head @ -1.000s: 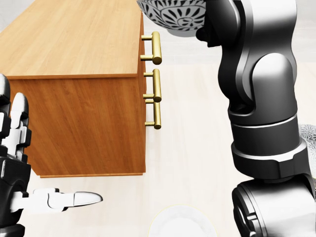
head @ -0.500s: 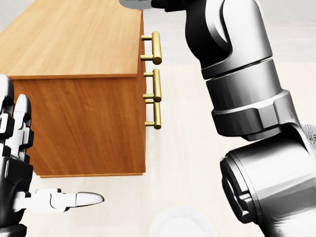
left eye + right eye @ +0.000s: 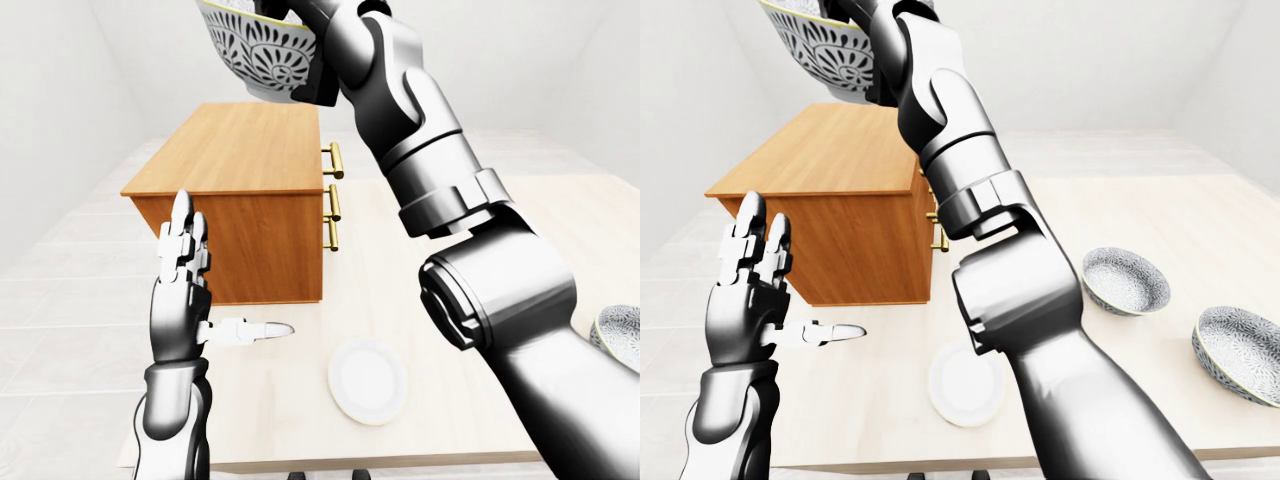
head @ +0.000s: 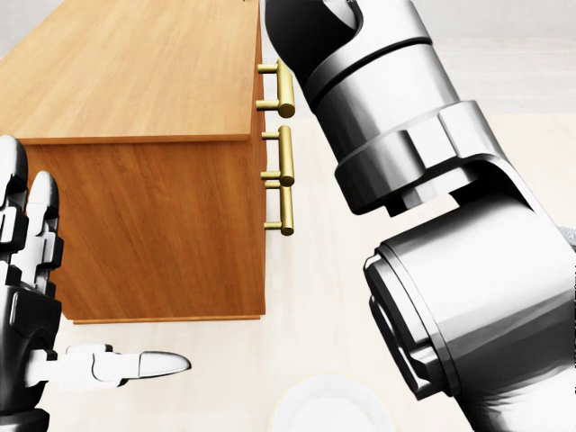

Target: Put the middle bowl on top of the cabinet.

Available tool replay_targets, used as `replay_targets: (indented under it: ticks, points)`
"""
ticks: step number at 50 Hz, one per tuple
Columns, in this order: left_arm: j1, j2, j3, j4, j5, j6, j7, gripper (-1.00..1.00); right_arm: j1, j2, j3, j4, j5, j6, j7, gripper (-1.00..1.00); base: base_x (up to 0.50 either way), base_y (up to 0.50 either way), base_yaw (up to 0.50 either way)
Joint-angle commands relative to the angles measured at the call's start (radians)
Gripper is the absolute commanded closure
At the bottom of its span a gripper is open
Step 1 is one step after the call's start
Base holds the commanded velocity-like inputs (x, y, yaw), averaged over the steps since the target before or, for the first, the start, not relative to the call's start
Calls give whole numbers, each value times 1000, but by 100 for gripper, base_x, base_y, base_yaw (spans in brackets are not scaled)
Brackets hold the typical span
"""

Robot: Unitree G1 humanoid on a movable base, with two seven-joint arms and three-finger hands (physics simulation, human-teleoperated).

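The patterned middle bowl (image 3: 255, 45) hangs high in the air above the wooden cabinet (image 3: 240, 150), at the top of the left-eye view. My right hand (image 3: 300, 30) is shut on the bowl's right rim and is partly cut off by the top edge. The right arm fills the right half of the head view, where the bowl does not show. In front of the cabinet's left end, my left hand (image 3: 205, 300) stands open above the table, with fingers (image 3: 183, 240) upright, thumb pointing right and nothing in it.
The cabinet has brass drawer handles (image 3: 335, 195) on its right face. A white plate (image 3: 368, 380) lies on the light table (image 3: 290, 420) near its bottom edge. Two more patterned bowls (image 3: 1125, 280) (image 3: 1245, 350) sit at the right of the table.
My right arm has swung up and to the left, carrying the bowl out of the top of the head view. The left hand has barely moved.
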Motion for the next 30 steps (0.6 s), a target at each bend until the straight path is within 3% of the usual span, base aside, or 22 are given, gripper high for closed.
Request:
replay_targets:
  ticks: [1,30]
  points:
    - [0,0,-1,-4,1,0,-2,-100,-46,37,21,106,69,0,-83,100,0,0,0]
    - [0,0,1,-6,-4,0,-7,-100,-28,101,43,242,92,0,-148,100,0,0,0]
